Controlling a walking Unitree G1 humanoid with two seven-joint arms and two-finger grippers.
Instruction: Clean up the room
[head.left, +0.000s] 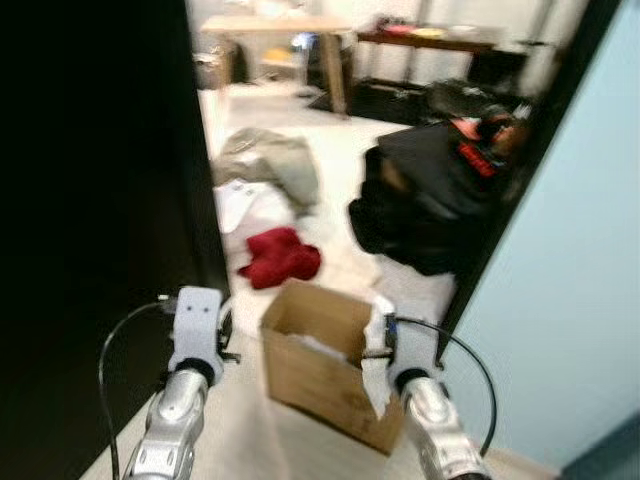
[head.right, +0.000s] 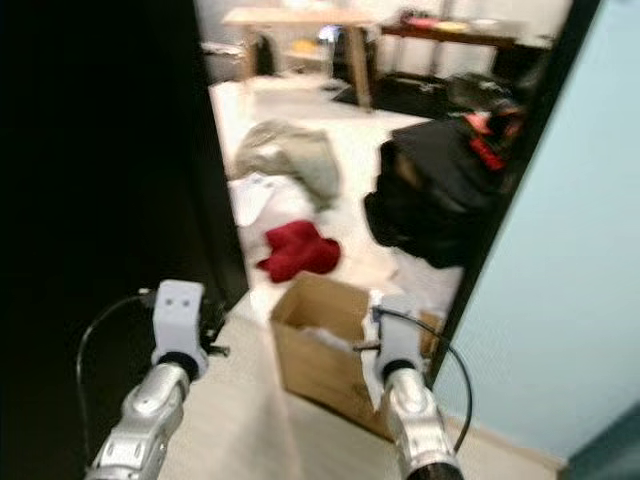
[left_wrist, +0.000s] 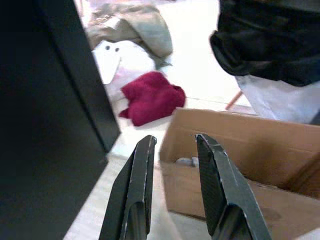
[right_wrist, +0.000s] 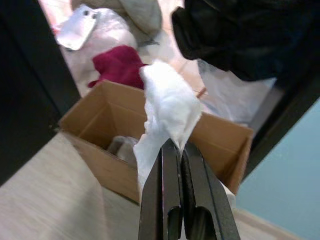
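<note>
Right gripper (right_wrist: 177, 150) pinching tissue (right_wrist: 167, 107) above box (right_wrist: 95, 125); left gripper (left_wrist: 175, 145) spread, empty. Risk: tissue drifting past rim.

The head's stereo pair looks forward and down from standing height through a dark doorway onto a cluttered floor, both silver forearms rising from the lower edge. The two eyes share nearly the whole scene, slightly shifted sideways: the cardboard box (head.left: 325, 365) close in front, the red cloth (head.left: 280, 256) behind it, the black heap (head.right: 450, 190) to the right, and a tabletop (head.left: 275, 25) far at the back. Both are blurred. The left wrist camera looks along the left pincer (left_wrist: 175, 142) from close range at the box rim and red cloth. The right wrist camera looks along the right pincer (right_wrist: 179, 147), down into the same box from just above.
</note>
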